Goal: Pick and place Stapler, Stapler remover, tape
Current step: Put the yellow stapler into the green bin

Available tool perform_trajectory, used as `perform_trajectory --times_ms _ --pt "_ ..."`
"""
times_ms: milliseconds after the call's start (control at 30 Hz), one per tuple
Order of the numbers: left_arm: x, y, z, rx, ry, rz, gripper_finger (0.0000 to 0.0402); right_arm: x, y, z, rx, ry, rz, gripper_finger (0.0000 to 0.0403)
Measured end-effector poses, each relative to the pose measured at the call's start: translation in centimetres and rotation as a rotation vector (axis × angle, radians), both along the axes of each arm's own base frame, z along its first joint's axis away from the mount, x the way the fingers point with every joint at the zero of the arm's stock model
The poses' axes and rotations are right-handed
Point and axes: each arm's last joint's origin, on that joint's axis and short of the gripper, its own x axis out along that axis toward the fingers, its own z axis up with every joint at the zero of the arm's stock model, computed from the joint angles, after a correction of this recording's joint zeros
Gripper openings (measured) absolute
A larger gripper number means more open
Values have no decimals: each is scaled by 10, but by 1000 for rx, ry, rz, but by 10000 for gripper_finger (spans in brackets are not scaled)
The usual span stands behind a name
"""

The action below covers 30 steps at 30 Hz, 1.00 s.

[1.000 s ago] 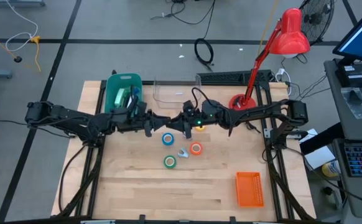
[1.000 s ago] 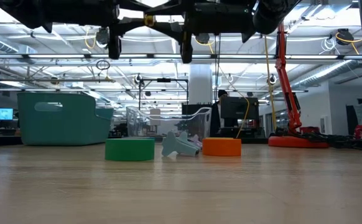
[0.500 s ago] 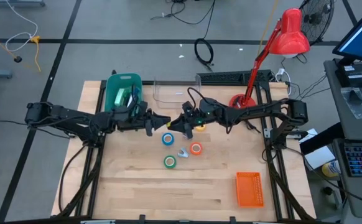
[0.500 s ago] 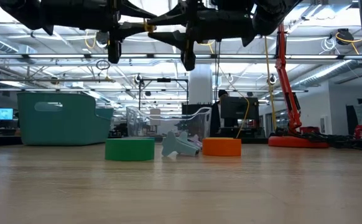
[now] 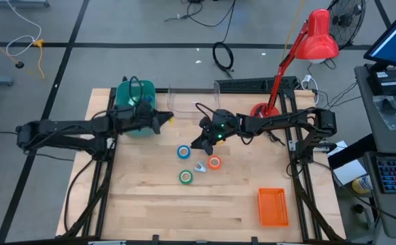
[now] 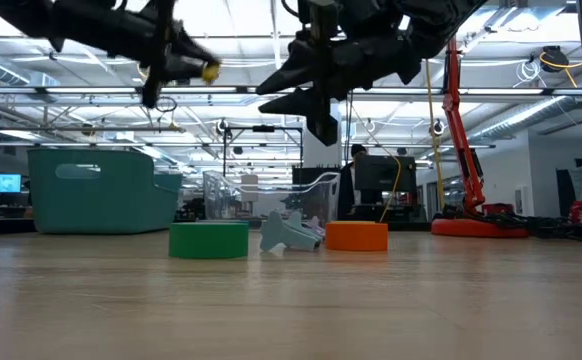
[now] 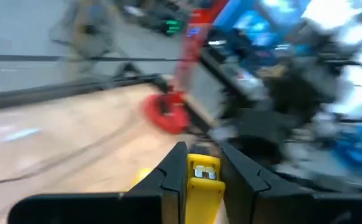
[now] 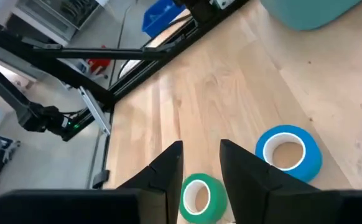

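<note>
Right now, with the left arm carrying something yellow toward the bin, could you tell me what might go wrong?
The left gripper pinches the yellow stapler, high above the table; it might slip before reaching the teal bin. The right gripper, its fingers apart and empty, hangs close over the blue tape and could knock it toward the stapler remover.

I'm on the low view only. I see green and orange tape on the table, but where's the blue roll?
Observer: The blue tape roll lies flat on the table beyond the green tape roll, so it is hidden from you.
Operator: What is the left hand carrying?
Observer: The left hand is shut on the yellow stapler, up by the teal bin.
Operator: And the right hand?
Observer: The right hand is open and empty, in the air next to the blue tape roll.
</note>
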Motion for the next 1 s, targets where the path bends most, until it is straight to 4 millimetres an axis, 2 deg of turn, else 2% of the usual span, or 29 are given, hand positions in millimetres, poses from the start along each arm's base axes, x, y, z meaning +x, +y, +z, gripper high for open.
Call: perform_trajectory --times_ms 300,467,733,1000 --pt "-43 27 -26 -75 371 393 65 0 0 -1 -2 5 3 100" --pt "-58 37 -38 -134 518 511 65 0 0 0 8 8 -2 100" --pt "-57 51 -63 -230 710 551 65 0 0 0 22 11 -7 100" --pt "-48 75 -73 -312 881 491 65 0 0 0 31 7 -12 100"
